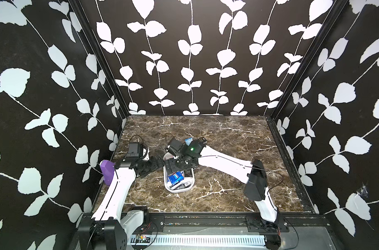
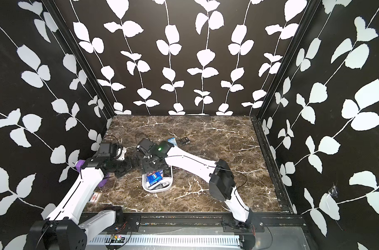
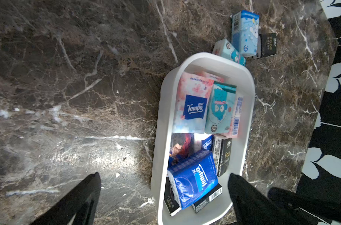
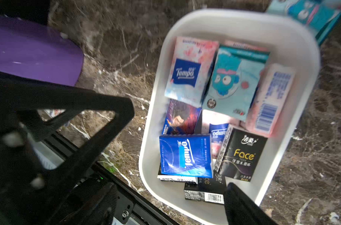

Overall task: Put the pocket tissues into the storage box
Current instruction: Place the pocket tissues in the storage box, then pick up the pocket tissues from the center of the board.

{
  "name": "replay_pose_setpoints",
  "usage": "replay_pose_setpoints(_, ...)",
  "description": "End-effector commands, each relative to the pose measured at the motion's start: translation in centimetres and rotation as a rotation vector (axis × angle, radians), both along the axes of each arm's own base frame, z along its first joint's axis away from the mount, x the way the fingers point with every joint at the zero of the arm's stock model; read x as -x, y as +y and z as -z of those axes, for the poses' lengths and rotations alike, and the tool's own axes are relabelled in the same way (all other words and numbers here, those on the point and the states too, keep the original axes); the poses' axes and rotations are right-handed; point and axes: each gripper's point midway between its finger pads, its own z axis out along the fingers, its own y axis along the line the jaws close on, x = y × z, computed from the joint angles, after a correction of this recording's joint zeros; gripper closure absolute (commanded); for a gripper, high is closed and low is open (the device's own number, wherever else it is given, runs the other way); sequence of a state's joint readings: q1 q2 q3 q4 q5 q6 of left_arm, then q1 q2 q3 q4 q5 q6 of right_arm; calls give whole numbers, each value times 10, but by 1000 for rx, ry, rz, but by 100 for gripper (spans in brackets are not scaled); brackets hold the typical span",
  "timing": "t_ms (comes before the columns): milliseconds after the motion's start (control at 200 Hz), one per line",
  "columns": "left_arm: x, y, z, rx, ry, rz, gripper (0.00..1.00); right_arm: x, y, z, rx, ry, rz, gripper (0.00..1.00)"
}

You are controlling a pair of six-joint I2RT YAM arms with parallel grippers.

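Left fingers (image 3: 78,200) wide, empty, by storage box (image 3: 161,116); right fingers (image 4: 241,206) likewise.

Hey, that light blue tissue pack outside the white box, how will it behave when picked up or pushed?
The light blue pack looks film-wrapped and glossy, so it may slip in a light pinch. Being tissues, it is probably soft and light, denting when squeezed. Its flat faces suggest sliding on the marble tabletop, not rolling.

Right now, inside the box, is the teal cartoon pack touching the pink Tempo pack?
Touching: left wrist view shows the teal pack overlapping the pink pack.
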State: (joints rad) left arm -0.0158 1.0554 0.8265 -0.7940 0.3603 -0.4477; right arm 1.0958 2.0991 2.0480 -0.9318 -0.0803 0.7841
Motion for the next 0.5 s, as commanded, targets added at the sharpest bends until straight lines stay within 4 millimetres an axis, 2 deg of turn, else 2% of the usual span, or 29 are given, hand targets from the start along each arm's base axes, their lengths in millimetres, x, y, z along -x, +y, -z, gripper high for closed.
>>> replay_pose_setpoints(0,-7,-4,-14,26,-41,20,2,-33,-20,4,11,-26,59,14)
replay_pose_setpoints(180,-12,-11,-11,71,-21,32,1,-92,-56,15,19,-65,196,18)
replay_pose_setpoints(335,-20,-33,-16,193,-3,98,1,-138,-92,36,29,-62,311,22)
replay_pose_setpoints(495,-24,-32,-14,179,37,115,1,-176,-129,53,36,-45,442,26)
